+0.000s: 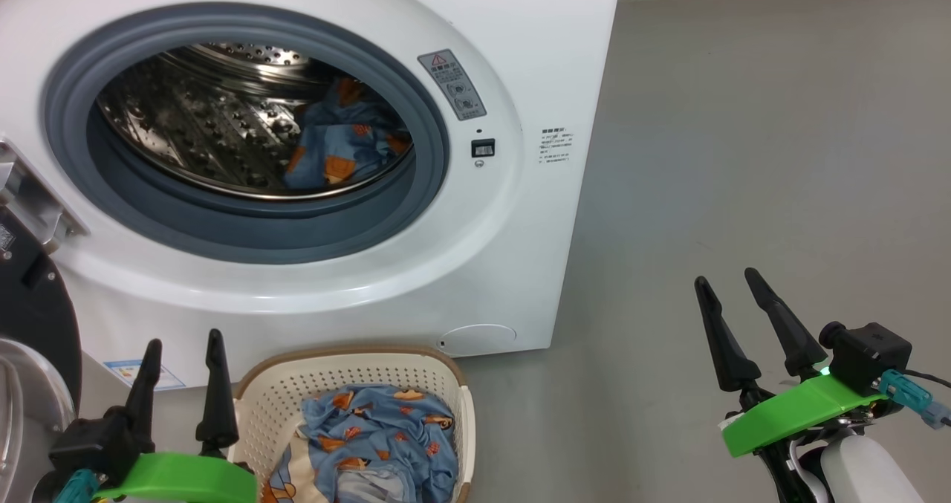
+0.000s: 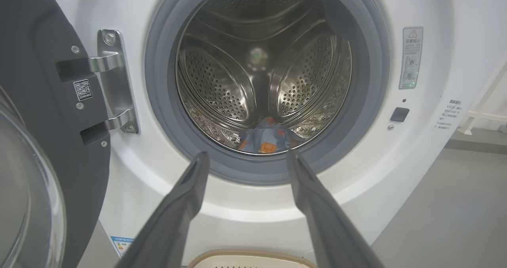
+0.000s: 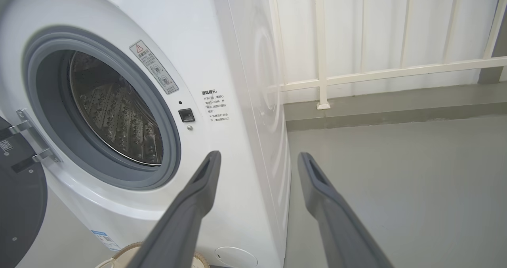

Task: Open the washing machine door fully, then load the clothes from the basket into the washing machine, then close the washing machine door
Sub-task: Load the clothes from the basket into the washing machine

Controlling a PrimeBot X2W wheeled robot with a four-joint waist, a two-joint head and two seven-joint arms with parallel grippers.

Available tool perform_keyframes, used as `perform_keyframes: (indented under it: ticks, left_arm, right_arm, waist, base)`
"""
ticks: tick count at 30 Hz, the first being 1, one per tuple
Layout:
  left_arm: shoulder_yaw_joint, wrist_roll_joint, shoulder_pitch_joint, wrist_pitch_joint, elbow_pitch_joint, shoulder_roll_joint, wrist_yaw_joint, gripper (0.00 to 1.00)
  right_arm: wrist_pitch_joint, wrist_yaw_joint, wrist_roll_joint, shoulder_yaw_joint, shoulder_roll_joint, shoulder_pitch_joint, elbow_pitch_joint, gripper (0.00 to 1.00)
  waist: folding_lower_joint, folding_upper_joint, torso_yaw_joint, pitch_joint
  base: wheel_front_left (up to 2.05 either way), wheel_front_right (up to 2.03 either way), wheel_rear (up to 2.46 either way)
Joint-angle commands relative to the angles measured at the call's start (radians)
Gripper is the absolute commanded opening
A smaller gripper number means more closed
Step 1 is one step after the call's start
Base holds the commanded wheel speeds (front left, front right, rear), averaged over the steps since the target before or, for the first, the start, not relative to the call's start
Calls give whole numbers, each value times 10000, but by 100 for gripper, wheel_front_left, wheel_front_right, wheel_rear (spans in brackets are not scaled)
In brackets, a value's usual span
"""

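With the washing machine door [image 1: 30, 317] swung left of the washing machine [image 1: 535, 57], some clothes [image 1: 338, 146] in its drum [image 1: 200, 131] and more in the basket [image 1: 275, 391] at its foot, we hold left fingers [image 1: 217, 384] and right fingers [image 1: 724, 347] open, empty, ready to pick.

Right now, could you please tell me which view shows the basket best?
The head view: the basket sits before the washer with clothes inside. The left wrist view catches its rim at the bottom edge; the right wrist view, a sliver of rim.
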Motion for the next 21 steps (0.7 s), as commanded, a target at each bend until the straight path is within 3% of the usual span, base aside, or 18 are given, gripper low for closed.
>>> perform_keyframes:
  ticks: [1, 21]
  left_arm:
    - [359, 132, -229, -65, -313, 120, 27, 100]
    - [334, 23, -641, -65, 245, 154, -93, 100]
  right_arm:
    - [-49, 16, -10, 204, -35, -197, -235, 100]
    - [-49, 16, -85, 145, 121, -404, -412, 100]
  waist:
    - [0, 0, -10, 19]
    - [0, 0, -199, 1000]
  base:
    - [0, 0, 0]
    - [0, 0, 0]
